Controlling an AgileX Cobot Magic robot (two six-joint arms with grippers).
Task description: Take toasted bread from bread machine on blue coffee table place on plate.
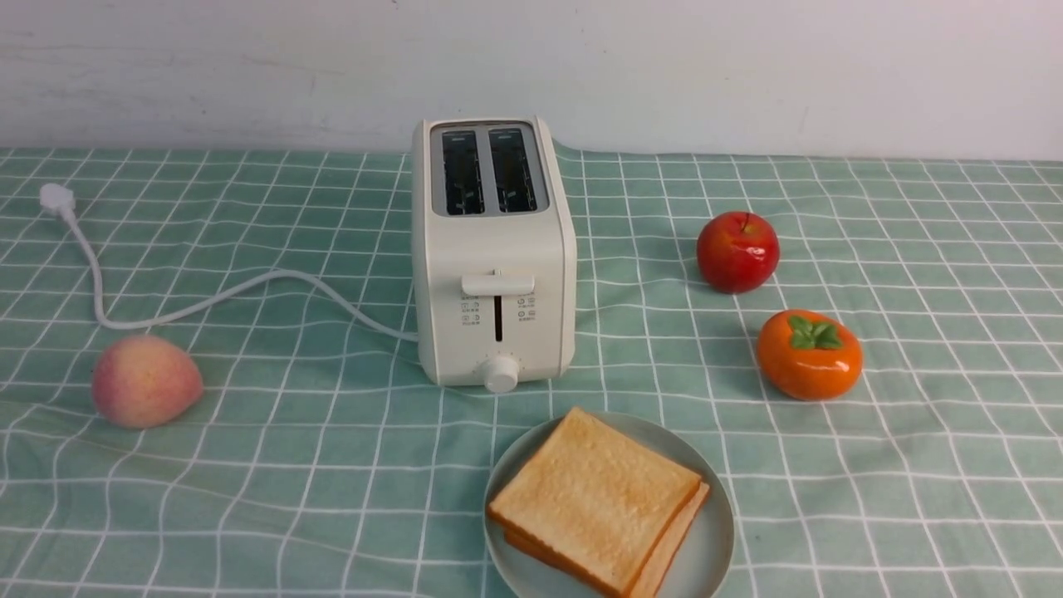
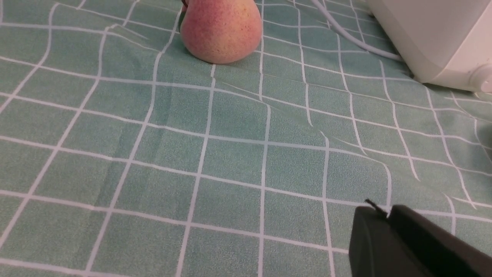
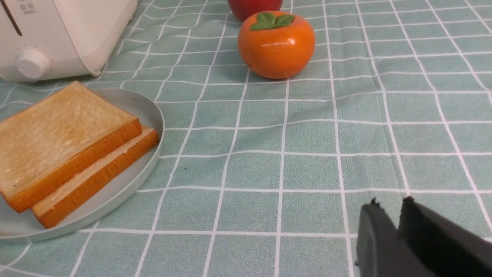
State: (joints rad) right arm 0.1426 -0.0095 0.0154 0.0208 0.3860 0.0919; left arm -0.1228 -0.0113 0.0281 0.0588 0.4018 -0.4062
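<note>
Two slices of toasted bread (image 1: 594, 490) lie stacked on the plate (image 1: 716, 515), near the front edge of the blue coffee table (image 1: 291, 465). Behind them stands the bread machine (image 1: 494, 274), both slots dark and empty. In the right wrist view the toasted bread (image 3: 57, 134) and plate (image 3: 150, 115) lie well apart from my right gripper (image 3: 389, 204), whose tips stand slightly parted over bare cloth. My left gripper (image 2: 386, 211) is shut with nothing in it, above bare cloth away from the bread machine (image 2: 434, 34). Neither arm shows in the front view.
A peach (image 1: 145, 380) lies at the left, near the white cord (image 1: 208, 303) that runs to a plug (image 1: 56, 199). A red apple (image 1: 737, 251) and an orange persimmon (image 1: 809, 355) sit right of the bread machine. A white wall closes the back.
</note>
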